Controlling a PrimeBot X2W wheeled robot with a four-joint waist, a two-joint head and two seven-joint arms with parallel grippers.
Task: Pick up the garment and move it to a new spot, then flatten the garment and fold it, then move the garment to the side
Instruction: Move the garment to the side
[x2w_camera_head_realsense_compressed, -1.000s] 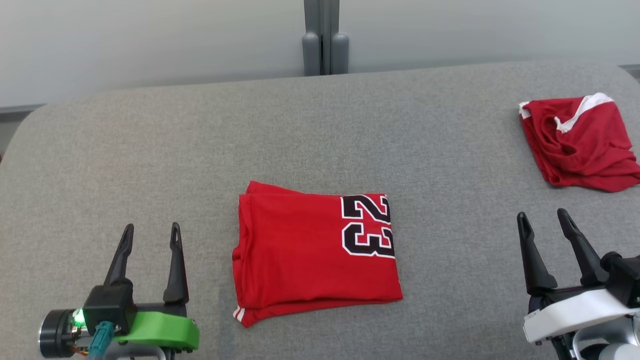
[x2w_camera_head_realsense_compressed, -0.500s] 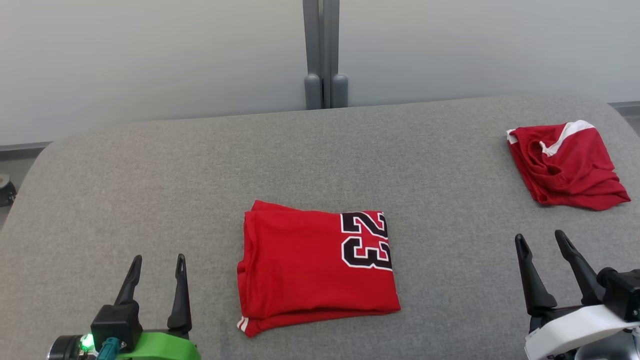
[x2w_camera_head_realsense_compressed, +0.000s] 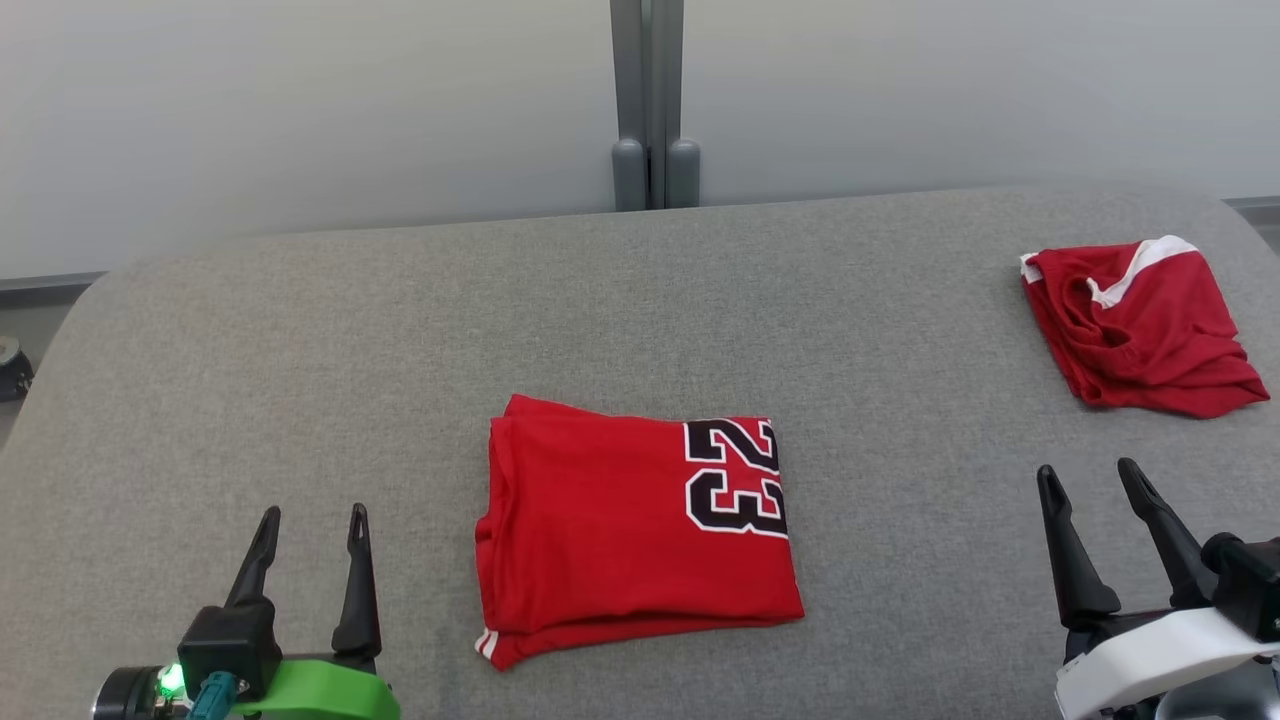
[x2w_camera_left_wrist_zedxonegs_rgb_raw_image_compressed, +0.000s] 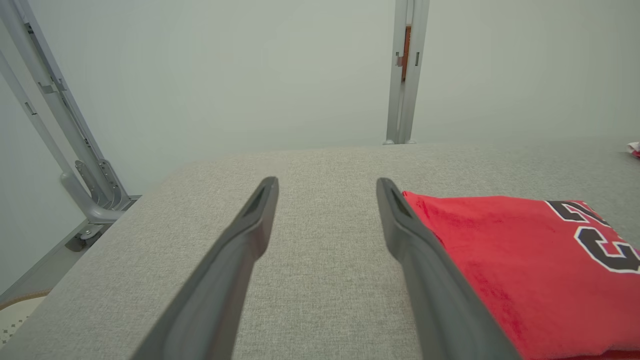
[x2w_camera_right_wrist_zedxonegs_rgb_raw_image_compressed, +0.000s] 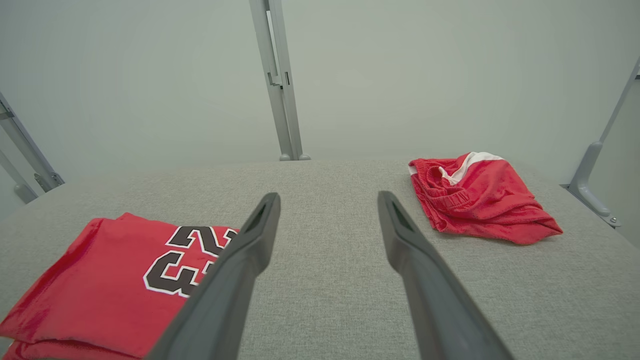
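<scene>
We see the folded jersey (x2w_camera_head_realsense_compressed: 635, 535) mid-table (x2w_camera_head_realsense_compressed: 300, 330); left gripper (x2w_camera_head_realsense_compressed: 312, 520) and right gripper (x2w_camera_head_realsense_compressed: 1090, 477) fingers spread, empty, near the front edge.

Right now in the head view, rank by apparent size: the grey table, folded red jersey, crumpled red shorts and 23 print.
1. grey table
2. folded red jersey
3. crumpled red shorts, lying farther from the camera, so their true size may be nearer the jersey's
4. 23 print
</scene>
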